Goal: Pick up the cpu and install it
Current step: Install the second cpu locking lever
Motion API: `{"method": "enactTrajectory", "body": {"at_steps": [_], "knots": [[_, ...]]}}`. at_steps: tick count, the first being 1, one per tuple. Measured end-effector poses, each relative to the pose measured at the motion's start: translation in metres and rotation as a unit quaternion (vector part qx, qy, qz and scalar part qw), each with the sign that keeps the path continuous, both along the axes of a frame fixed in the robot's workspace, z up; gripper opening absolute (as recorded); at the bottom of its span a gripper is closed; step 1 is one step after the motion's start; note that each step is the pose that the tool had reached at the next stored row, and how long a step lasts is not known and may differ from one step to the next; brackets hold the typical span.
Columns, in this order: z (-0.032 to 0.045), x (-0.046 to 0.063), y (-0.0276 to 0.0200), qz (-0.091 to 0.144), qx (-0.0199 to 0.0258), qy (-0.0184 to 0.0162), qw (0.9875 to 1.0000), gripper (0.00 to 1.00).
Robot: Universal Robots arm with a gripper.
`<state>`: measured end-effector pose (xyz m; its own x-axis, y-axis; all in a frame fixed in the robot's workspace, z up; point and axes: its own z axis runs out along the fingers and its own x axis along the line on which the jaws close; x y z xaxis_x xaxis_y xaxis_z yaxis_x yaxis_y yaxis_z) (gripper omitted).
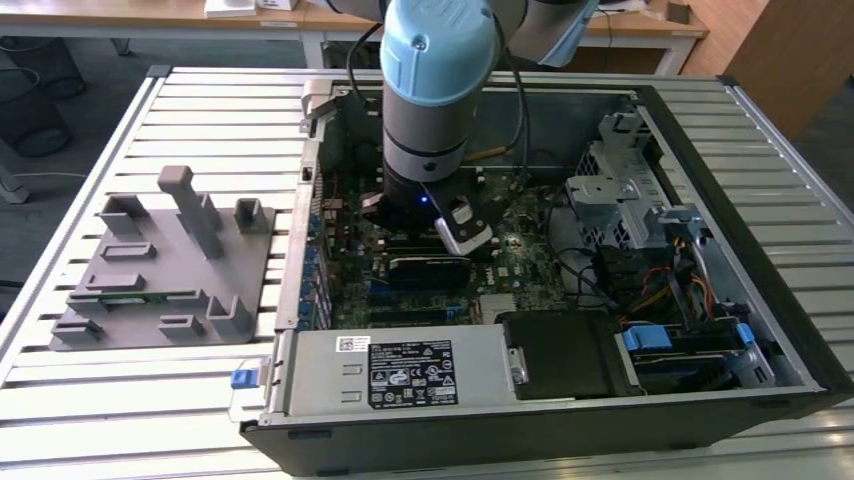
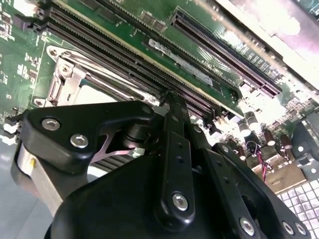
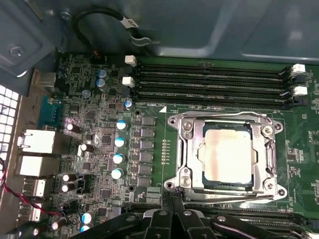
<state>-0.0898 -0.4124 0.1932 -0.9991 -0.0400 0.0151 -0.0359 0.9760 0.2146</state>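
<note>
A: How far has the work been taken?

B: The cpu [image 3: 227, 153] is seen lying inside the socket frame [image 3: 225, 152] on the motherboard [image 3: 149, 144]. The fingers [image 3: 172, 206] are pressed together, empty, just beside the frame.

A: What is hidden?

B: Whether the frame has been latched cannot be told.

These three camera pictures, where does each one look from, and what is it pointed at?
Exterior view: off the arm, above, looking down on the open black computer case on the slatted metal table; the grey-and-blue arm reaches in.
First wrist view: on the arm, looking at the green motherboard and shiny silver square cpu in its metal socket frame; black gripper at the edge.
Second wrist view: on the arm, behind the gripper.
Both wrist views share the long black memory slots.
</note>
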Motion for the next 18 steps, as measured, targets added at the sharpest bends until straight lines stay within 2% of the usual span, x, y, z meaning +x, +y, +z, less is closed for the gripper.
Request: {"method": "enactTrajectory", "body": {"at_steps": [2, 5, 13, 18], "knots": [[-0.0003, -0.0002, 0.0002, 0.0, 0.0049, -0.0001, 1.0, 0.11], [0.0002, -0.0002, 0.0002, 0.0, 0.0082, -0.0003, 1.0, 0.11], [0.0066, -0.0002, -0.0002, 0.0, 0.0067, -0.0002, 1.0, 0.11], [0.0067, -0.0002, -0.0051, -0.001, 0.0063, -0.0001, 1.0, 0.11]]}}
